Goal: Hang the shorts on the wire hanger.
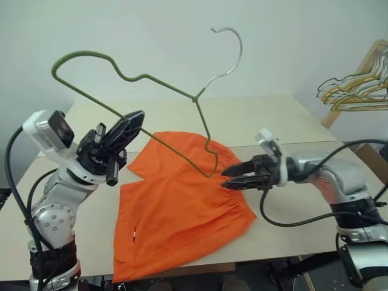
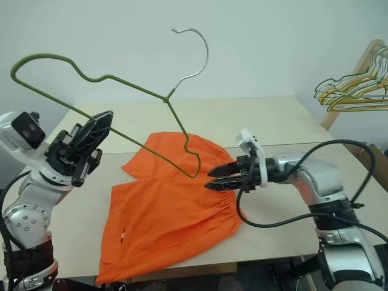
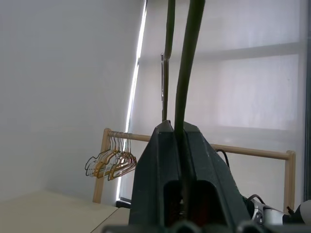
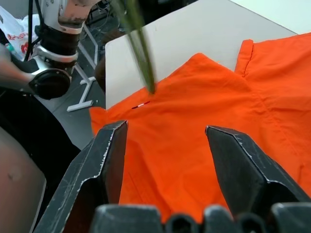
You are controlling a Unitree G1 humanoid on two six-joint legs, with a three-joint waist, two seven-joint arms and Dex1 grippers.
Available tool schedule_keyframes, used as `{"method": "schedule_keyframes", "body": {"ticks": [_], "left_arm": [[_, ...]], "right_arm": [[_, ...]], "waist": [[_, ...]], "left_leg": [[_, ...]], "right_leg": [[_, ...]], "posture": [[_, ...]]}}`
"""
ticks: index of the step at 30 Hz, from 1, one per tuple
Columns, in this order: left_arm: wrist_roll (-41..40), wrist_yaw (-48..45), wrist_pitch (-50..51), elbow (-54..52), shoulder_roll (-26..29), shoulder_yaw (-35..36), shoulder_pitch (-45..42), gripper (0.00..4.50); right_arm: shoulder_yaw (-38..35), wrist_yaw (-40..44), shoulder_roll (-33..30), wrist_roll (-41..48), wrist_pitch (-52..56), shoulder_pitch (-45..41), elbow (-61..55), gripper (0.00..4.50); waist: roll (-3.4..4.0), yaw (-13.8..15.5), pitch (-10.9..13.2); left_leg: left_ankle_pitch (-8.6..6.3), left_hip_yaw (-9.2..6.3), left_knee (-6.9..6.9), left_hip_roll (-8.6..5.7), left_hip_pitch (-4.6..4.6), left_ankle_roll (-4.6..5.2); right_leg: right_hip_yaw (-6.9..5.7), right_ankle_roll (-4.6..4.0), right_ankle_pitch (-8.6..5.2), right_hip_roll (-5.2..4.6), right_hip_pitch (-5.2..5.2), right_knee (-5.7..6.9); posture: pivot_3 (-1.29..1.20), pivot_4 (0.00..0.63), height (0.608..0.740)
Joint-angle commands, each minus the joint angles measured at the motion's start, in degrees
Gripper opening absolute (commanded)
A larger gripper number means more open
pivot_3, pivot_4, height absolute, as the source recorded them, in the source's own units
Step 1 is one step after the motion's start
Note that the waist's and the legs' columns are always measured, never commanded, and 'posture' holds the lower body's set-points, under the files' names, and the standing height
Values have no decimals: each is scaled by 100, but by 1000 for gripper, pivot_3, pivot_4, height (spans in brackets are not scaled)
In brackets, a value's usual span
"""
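**Hanger aloft, shorts flat on the table**

Nearest the robot, the shorts (image 1: 182, 212) lie spread on the table (image 1: 267, 121), legs toward the left side and the gathered waistband toward the right side. They look light and limp: soft fabric that will sag and fold wherever it is lifted, so a pinch at the thicker elastic waistband should give the surest hold, probably better than the loose leg cloth.

At that waistband the right pincer (image 1: 233, 179) points in from the right, its fingers apart and nothing between them; the wrist view shows orange cloth lying beyond the open fingertips, not gripped.

To the left and higher, the left pincer (image 1: 130, 128) is closed tight on the wire hanger (image 1: 151, 82), clamping the lower bar. The hanger is held tilted in the air, one end of the wire dipping close to the fabric near the waistband, the hook up and far. Thin and stiff, the wire may twist in the grip under load.

Farthest off, at the right, a wooden rack (image 1: 364, 66) carries other hangers.
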Motion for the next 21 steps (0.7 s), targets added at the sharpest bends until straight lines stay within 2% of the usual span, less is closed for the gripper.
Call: {"method": "schedule_keyframes", "body": {"ticks": [1, 11, 14, 21], "left_arm": [[77, 109, -136, -180, -86, -144, -129, 0], [207, 96, -244, -126, -243, -372, -194, 0], [217, 45, -247, -86, -253, -392, -204, 0], [180, -190, -345, -42, -318, -360, -131, 0]], "right_arm": [[-40, 52, 105, -8, -98, -283, 2, 3093], [-208, 63, 279, 314, 220, -452, -156, 3093], [-220, 104, 252, 400, 293, -450, -185, 2500], [-242, 83, 244, 454, 369, -426, -197, 129]], "waist": [[0, 12, 0], [0, 7, 0], [0, 3, 0], [1, 2, 0]], "left_leg": [[1, -1, 0, 0, -2, -2], [2, -7, -1, 0, -9, -4], [2, -6, -1, 0, -10, -4], [1, -3, -1, 0, -10, -3]], "right_leg": [[0, 0, 0, 0, -3, 1], [1, 0, 0, 0, -15, 3], [1, 0, 0, -1, -15, 3], [1, 0, 0, 0, -15, 3]], "posture": [[47, 0, 740], [30, 0, 740], [29, 0, 740], [27, 0, 740]]}}
